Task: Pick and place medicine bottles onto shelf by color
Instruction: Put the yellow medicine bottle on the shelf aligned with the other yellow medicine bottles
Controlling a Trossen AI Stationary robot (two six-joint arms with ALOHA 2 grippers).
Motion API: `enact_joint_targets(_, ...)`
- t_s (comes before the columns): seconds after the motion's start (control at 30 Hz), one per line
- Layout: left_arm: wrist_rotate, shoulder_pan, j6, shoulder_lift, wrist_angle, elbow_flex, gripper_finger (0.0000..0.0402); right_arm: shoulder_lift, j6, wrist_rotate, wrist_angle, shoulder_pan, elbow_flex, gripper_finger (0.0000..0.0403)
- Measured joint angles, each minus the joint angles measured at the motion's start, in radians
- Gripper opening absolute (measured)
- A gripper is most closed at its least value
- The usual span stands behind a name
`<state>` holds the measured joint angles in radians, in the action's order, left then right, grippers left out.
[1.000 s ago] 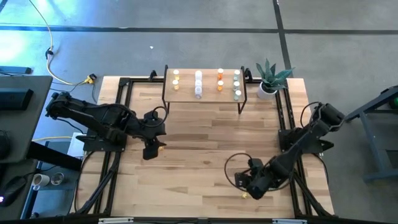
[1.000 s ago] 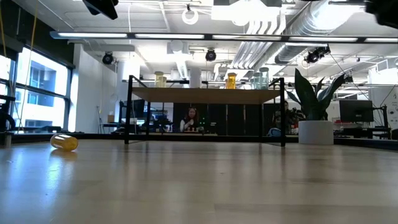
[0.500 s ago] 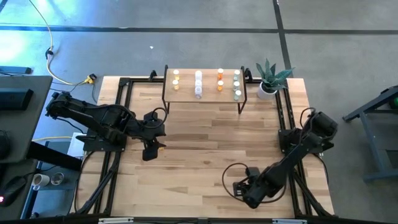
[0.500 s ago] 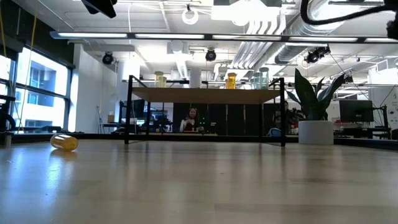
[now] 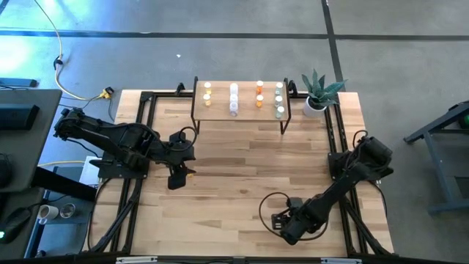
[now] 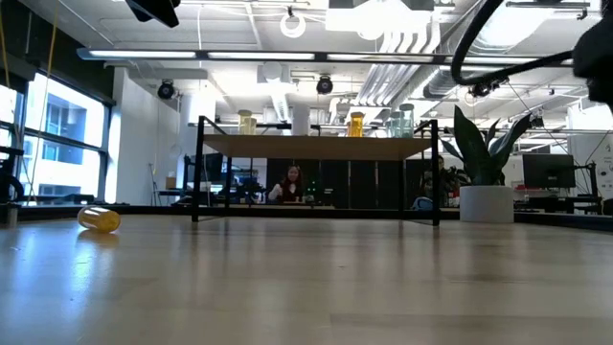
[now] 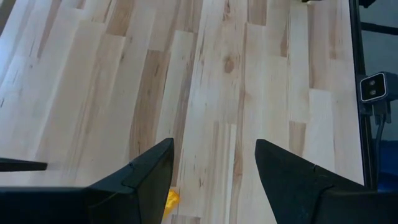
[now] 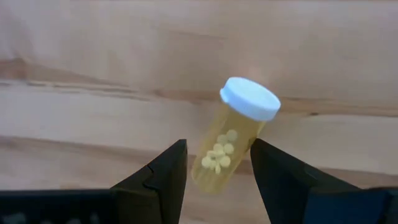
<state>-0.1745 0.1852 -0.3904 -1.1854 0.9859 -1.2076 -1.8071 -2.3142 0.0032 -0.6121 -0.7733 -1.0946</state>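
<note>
On the light-wood worktop (image 5: pixel 234 176), the right gripper (image 5: pixel 282 224) is low near the front edge at about five o'clock in the overhead view, and its wrist camera shows its jaws apart, straddling a yellow pill bottle (image 8: pixel 233 138) with a pale blue cap, which lies tilted on the wood between the two dark fingers (image 8: pixel 163 171); the lower part of the bottle sits in the gap, the capped end points away from the gripper, and whether either finger touches it cannot be told. The left gripper (image 5: pixel 176 176) hangs above the worktop at about nine o'clock, well apart from the shelf, and its jaws stand apart and hold nothing; in its wrist view a scrap of something yellow (image 7: pixel 170 200) peeks out just beside one finger, too hidden to name. The shelf (image 5: pixel 240 110) stands at twelve o'clock along the far edge, carrying four short rows of upright medicine bottles: yellow bottles (image 5: pixel 207 91) at its left end, then white bottles (image 5: pixel 234 98), orange bottles (image 5: pixel 259 94) and pale green bottles (image 5: pixel 279 99) at its right end. A potted green plant (image 5: pixel 316 94) stands just beside the shelf at about one o'clock. In the low view, one yellow bottle (image 6: pixel 100 219) lies on its side on the worktop, well apart from the shelf.
</note>
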Motion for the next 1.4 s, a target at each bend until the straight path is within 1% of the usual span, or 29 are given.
enact_joint_targets(0.23,0.000,0.000,0.000,0.000,0.000,0.000,0.0216,-0.021,0.000,-0.022,0.006,0.008,0.000,0.0161)
enact_joint_targets(0.33,0.000,0.000,0.000,0.000,0.000,0.000,0.0216,-0.027,0.000,-0.042,0.013,0.008,0.000,0.0146)
enact_joint_targets(0.5,0.000,0.000,0.002,0.000,0.002,0.000,0.0216,-0.028,0.002,-0.042,0.013,0.007,0.000,0.0119)
enact_joint_targets(0.73,0.000,0.000,0.015,0.000,0.004,0.000,0.0216,-0.028,0.029,-0.041,0.024,0.007,0.000,0.0092)
enact_joint_targets(0.8,0.004,0.000,0.016,0.000,0.004,0.000,0.0216,-0.028,0.057,-0.034,0.034,0.007,0.000,0.0089)
enact_joint_targets(0.9,0.035,-0.002,0.005,0.000,0.004,0.000,0.0216,-0.027,0.105,0.017,0.046,0.014,0.000,0.0090)
enact_joint_targets(1.0,0.074,-0.012,0.000,0.000,0.004,0.000,0.0216,-0.025,0.190,0.063,0.094,0.036,0.000,0.0090)
enact_joint_targets(1.07,0.109,-0.023,0.000,0.000,0.004,0.000,0.0216,-0.023,0.278,0.085,0.148,0.058,0.000,0.0090)
enact_joint_targets(1.27,0.199,-0.072,0.009,0.000,0.004,0.000,0.0216,-0.023,0.604,0.105,0.340,0.158,0.000,0.0090)
enact_joint_targets(1.4,0.240,-0.104,0.008,0.000,0.004,0.000,0.0216,-0.023,0.846,0.141,0.476,0.237,0.000,0.0090)
